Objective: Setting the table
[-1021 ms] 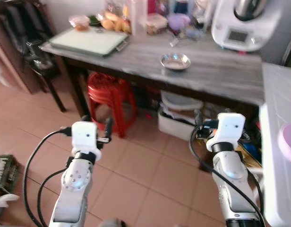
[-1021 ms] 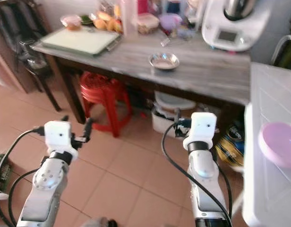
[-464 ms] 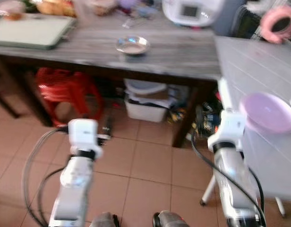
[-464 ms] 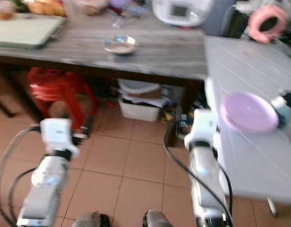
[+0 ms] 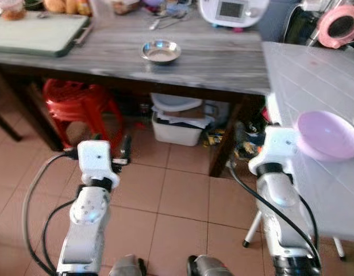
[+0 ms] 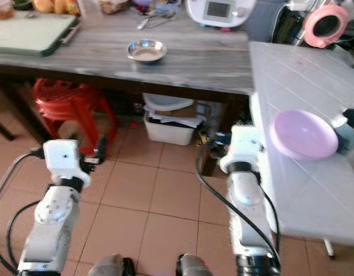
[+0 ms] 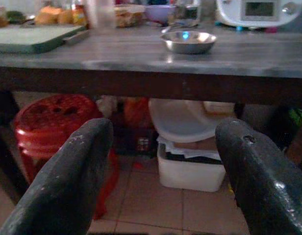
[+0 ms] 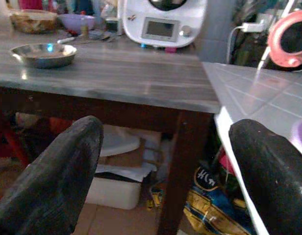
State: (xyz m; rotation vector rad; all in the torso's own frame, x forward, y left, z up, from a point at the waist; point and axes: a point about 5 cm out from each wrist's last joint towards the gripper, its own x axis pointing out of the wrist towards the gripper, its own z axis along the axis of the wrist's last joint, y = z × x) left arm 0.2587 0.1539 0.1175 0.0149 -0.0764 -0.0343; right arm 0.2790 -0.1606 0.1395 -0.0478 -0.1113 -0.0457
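The pink bowl (image 6: 303, 135) sits on the white tabletop (image 6: 292, 75) just beside and to the right of the right gripper (image 8: 161, 161), far from the left gripper (image 7: 161, 166), both spread empty, so the right arm is nearer.

Two tables ahead of you, above a tiled floor (image 5: 183, 195).
The grey wooden table (image 5: 223, 63) beyond both grippers carries a steel bowl (image 5: 160, 51), green tray (image 5: 36, 33) and white appliance (image 5: 231, 10); the white table (image 6: 303, 190) beside your right gripper (image 8: 165, 161) holds a lilac bowl (image 6: 303, 134).
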